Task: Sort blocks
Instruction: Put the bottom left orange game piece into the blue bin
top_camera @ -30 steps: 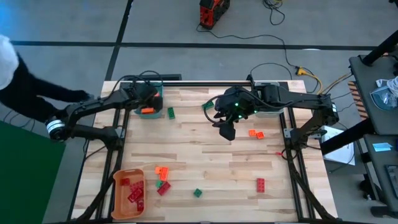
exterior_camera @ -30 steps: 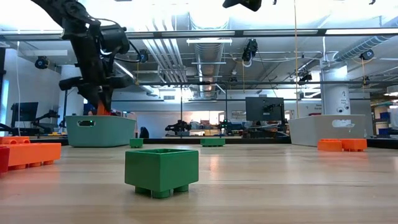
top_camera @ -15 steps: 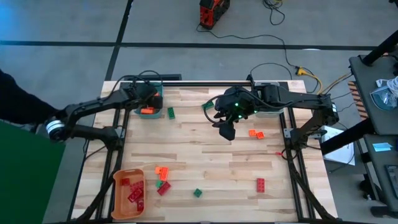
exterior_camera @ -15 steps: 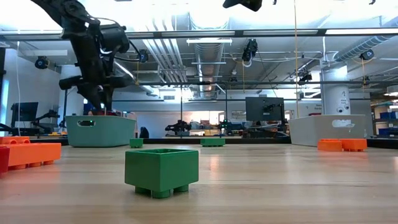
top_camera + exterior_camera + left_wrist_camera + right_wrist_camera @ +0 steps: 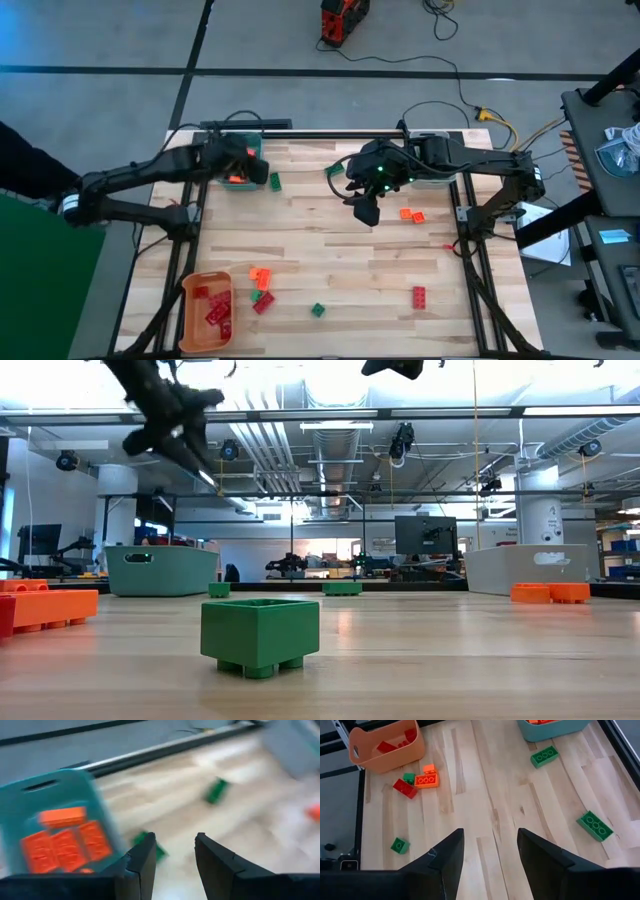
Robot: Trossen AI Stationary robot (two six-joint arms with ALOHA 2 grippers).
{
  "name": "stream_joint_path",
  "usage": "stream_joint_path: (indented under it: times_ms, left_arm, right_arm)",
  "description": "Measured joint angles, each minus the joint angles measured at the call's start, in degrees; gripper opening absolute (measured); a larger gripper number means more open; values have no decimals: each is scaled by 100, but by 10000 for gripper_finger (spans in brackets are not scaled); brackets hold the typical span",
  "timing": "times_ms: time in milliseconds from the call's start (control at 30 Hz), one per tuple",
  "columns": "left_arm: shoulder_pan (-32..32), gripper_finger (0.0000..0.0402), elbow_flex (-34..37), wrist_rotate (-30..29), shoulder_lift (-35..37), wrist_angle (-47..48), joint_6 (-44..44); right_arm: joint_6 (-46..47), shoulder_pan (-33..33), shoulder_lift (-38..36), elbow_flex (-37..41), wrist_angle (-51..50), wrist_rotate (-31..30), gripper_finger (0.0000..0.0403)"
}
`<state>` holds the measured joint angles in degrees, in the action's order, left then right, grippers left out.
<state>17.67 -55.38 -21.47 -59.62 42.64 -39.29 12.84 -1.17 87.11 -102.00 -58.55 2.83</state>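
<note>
My left gripper (image 5: 174, 865) hangs open above the table just beside the teal bin (image 5: 30, 795), which holds several orange blocks (image 5: 62, 815); nothing is between its fingers. In the low view the left gripper (image 5: 175, 425) is high above the bin's rim. Two green blocks (image 5: 274, 181) (image 5: 335, 170) lie flat on the wood past it. My right gripper (image 5: 490, 855) hovers open and empty over the table's middle (image 5: 365, 208). An orange block (image 5: 411, 214) lies to its right. Red blocks fill the orange bin (image 5: 207, 310) at the near left.
A grey bin (image 5: 525, 568) stands at the far right, mostly under the right arm in the high view. Loose blocks lie near the orange bin: orange (image 5: 260, 275), red (image 5: 264, 303), green (image 5: 318, 311). A red block (image 5: 419, 296) lies near right. Bare wood spans the middle.
My left gripper has risen from just above the teal bin to well over it, tipping as it went and shifting a little toward the table's right. The orange block seen at its fingertips over the bin a second ago is no longer there. The right arm has kept still.
</note>
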Motion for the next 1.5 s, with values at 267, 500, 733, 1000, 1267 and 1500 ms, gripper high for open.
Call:
stream_joint_path:
  times_ms: [267, 500, 733, 1000, 1267, 1500]
  left_arm:
    - [-1962, 114, -190, 4, 3, -14, -38]
    - [-3255, 114, -431, 123, 9, -40, -87]
    - [-3765, 114, -729, 159, 9, 139, -45]
    - [-3798, 114, -816, 786, 9, 643, -412]
    - [-3854, 114, -600, 1494, -317, 717, -1895]
    - [-4062, 114, -592, 1455, -1054, 807, -3348]
  right_arm:
    - [7, 0, 0, 45, -181, 2, 175]
    - [560, 7, 20, 68, -175, 6, 182]
    - [416, 470, 24, 150, -137, -37, 175]
    - [788, 1243, 80, 182, -135, -853, 169]
    - [1356, 1474, 116, 188, -147, -1347, 180]
    - [1264, 1478, 116, 188, -357, -1502, 176]
